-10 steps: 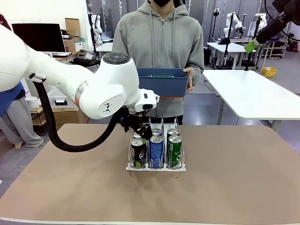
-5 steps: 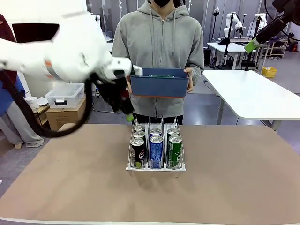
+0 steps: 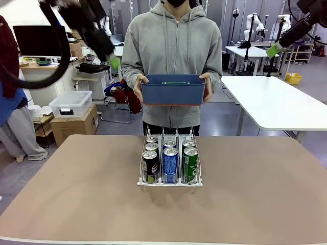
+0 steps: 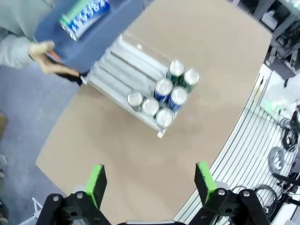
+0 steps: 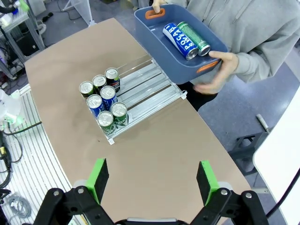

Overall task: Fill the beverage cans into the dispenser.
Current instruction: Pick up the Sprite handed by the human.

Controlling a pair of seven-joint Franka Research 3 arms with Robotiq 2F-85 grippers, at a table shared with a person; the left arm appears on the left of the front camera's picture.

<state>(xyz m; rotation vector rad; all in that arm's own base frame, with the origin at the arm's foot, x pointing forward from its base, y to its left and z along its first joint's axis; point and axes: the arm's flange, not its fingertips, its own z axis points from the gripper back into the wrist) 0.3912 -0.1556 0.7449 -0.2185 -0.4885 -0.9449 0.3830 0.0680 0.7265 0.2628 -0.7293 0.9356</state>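
Observation:
The dispenser [image 3: 170,179] stands mid-table, a clear three-lane rack holding several beverage cans [image 3: 170,163]: black on the left, blue in the middle, green [image 3: 190,162] on the right. From above, the dispenser [image 5: 143,89] has its cans [image 5: 104,101] bunched at one end. A person holds a blue tub [image 3: 173,91] behind it, with a blue can [image 5: 179,40] and a green can [image 5: 196,40] lying inside. My left gripper [image 3: 112,61] hangs high at the upper left, blurred. Its fingers stand open and empty in the left wrist view [image 4: 151,183], far above the dispenser [image 4: 140,93]. My right gripper [image 5: 153,180] is open and empty, high up.
The person stands at the table's far edge, both hands on the tub [image 4: 79,28]. Brown tabletop [image 3: 255,194] lies bare around the rack. A white table [image 3: 276,102] stands at the back right, and boxes and a monitor at the back left.
My left arm has risen from the rack's left lane to the upper left, gripper empty. The person has kept the tub in about the same place.

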